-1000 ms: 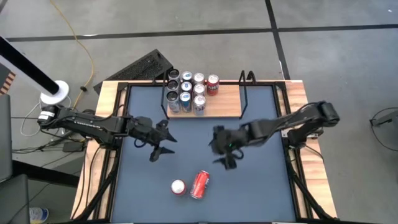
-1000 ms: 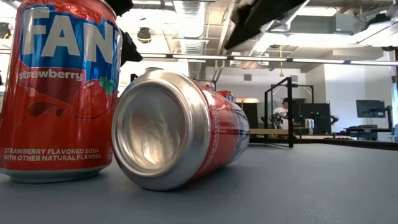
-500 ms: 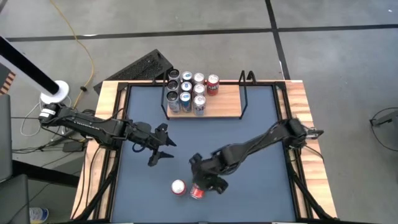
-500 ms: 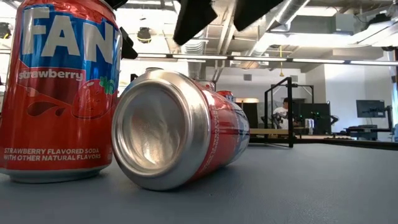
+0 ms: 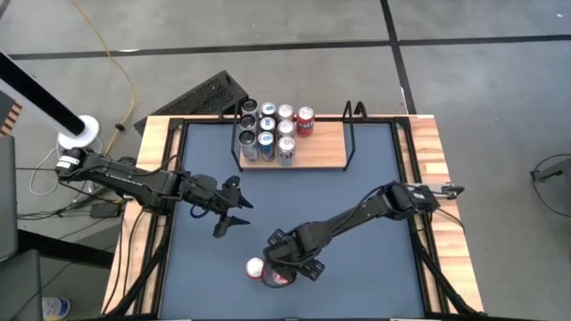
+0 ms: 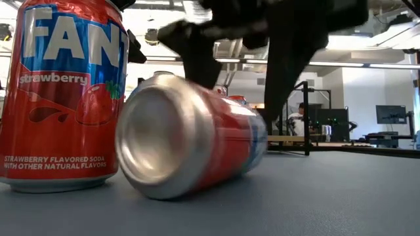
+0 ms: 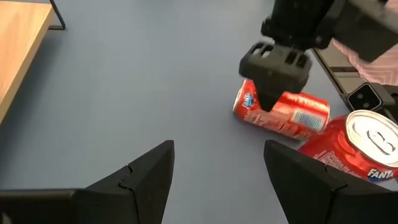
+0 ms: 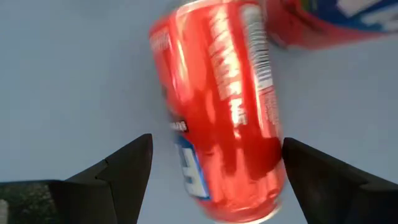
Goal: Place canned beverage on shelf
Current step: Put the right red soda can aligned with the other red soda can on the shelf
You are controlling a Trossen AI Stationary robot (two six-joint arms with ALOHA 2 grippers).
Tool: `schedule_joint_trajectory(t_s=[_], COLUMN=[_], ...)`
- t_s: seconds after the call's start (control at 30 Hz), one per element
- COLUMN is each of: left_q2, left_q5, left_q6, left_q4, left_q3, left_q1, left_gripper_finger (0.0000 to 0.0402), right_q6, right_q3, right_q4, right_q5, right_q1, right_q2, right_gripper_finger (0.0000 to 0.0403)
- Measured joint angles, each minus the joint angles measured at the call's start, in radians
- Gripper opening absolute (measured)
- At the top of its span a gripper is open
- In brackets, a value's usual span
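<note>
While the right gripper (image 5: pixel 284 270) straddles, jaws spread, 1 toppled red can (image 6: pixel 190 144), 1 upright Fanta Strawberry can (image 6: pixel 62 95) stands beside; 10 cans (image 5: pixel 268 132) occupy the shelf (image 5: pixel 323 147); left gripper (image 5: pixel 234 214) partly open.

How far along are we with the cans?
Done: ten cans stand on the shelf. In hand: the right gripper, jaws open, straddles the lying can but has not closed on it. Left: grasp and shelve it, then the upright Fanta can beside it. The left gripper waits partly open over the mat, holding nothing.
</note>
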Motion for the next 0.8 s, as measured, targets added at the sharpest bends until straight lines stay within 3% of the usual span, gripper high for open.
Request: schedule_joint_trajectory(t_s=[0.37,0.57,0.8], left_q2=[0.0,0.0,0.0], left_q5=[-0.004,-0.004,-0.051], left_q6=[-0.014,-0.015,-0.031], left_q4=[-0.001,-0.002,-0.002], left_q3=[0.0,0.0,0.0], left_q1=[0.0,0.0,0.0], left_gripper_finger=[0.0238,0.0238,0.0238], right_q6=[0.06,0.122,0.204], right_q3=[0.003,0.0,-0.005], right_q4=[-0.042,-0.046,-0.08], right_q5=[0.089,0.086,0.134], right_q1=[-0.004,-0.006,-0.002], right_q2=[0.126,0.107,0.053], right_gripper_finger=[0.033,0.0297,0.0288])
